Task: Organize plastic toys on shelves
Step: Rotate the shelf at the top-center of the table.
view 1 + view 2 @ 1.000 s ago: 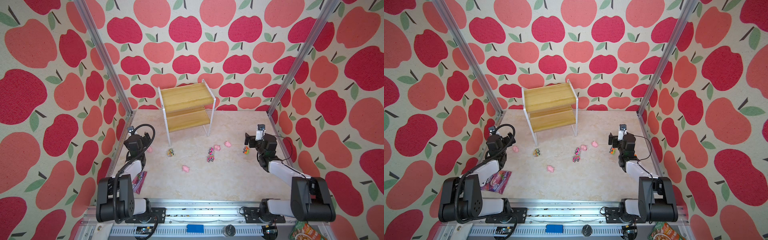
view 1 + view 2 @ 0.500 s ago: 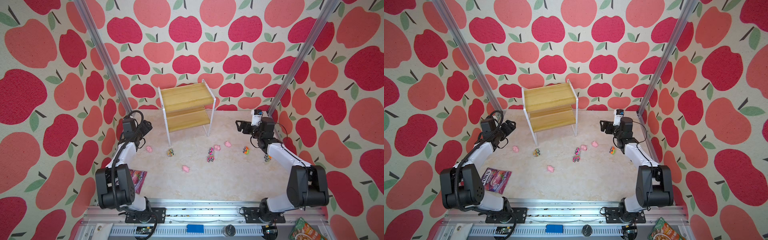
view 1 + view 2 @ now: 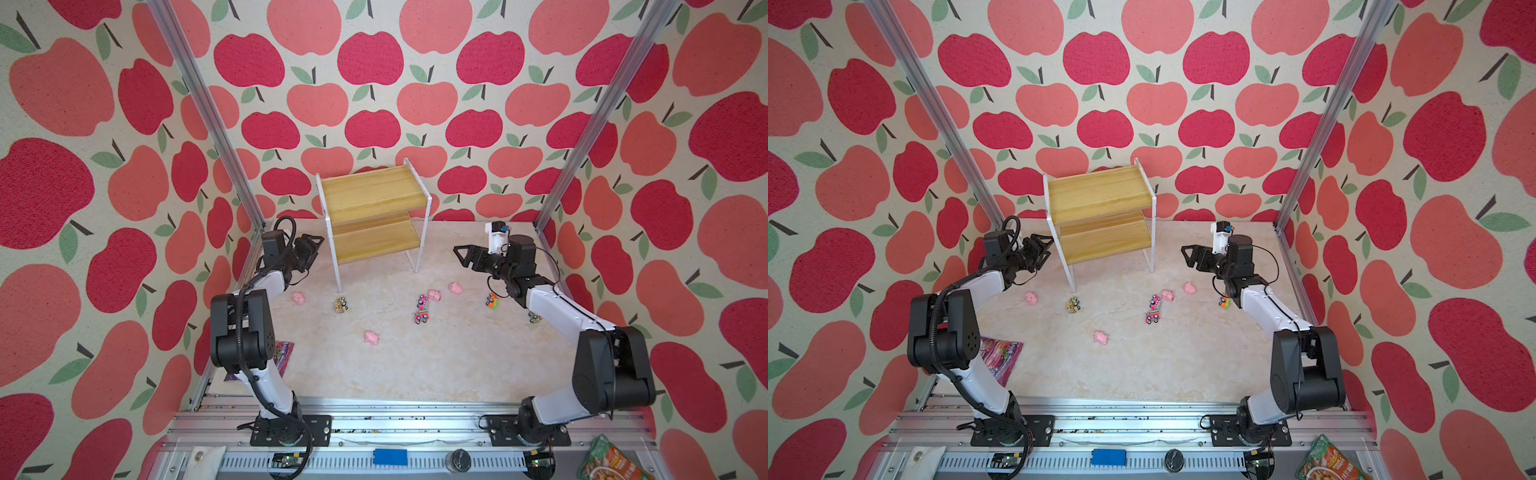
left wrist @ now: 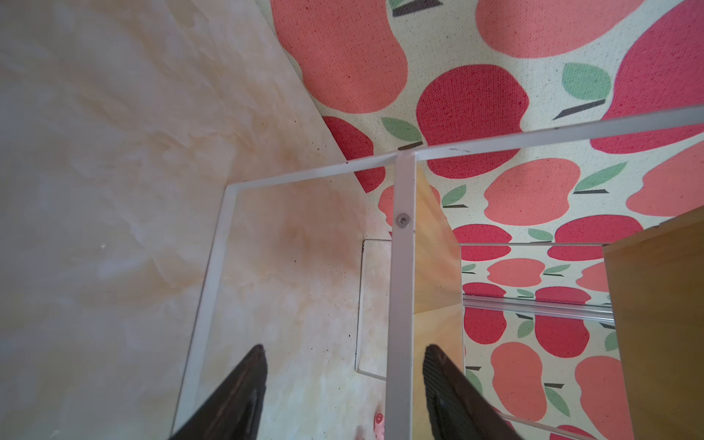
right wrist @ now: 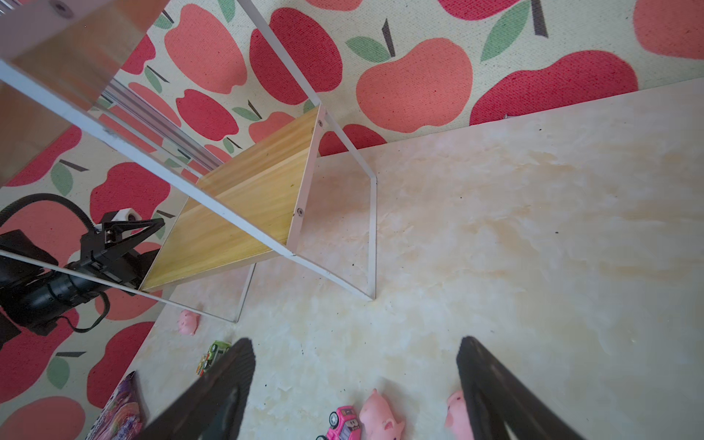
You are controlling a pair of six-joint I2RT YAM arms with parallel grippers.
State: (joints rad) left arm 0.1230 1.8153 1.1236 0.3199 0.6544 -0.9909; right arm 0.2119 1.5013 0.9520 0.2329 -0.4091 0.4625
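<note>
The shelves (image 3: pixel 374 216) (image 3: pixel 1100 208) stand at the back of the table, both boards bare. Plastic toys lie scattered in front: pink pigs (image 3: pixel 298 298) (image 3: pixel 371 337) (image 3: pixel 434 294) and small trucks (image 3: pixel 341 305) (image 3: pixel 421 316) (image 3: pixel 492 300). My left gripper (image 3: pixel 318 243) (image 4: pixel 344 354) is open at the shelves' left side, with a white frame bar (image 4: pixel 400 304) between its fingers and untouched. My right gripper (image 3: pixel 459 251) (image 5: pixel 356 348) hangs open and empty to the right of the shelves, above a pink truck (image 5: pixel 343 423) and two pigs (image 5: pixel 381 415).
A purple snack packet (image 3: pixel 282 353) (image 3: pixel 998 355) lies by the left arm's base. A green pouch (image 3: pixel 611 461) sits off the table at the front right. Aluminium posts (image 3: pixel 208 112) and apple-print walls close in the sides and back.
Both arms have reached toward the shelves. The left jaws have narrowed around the frame bar; the right jaws have narrowed slightly.
</note>
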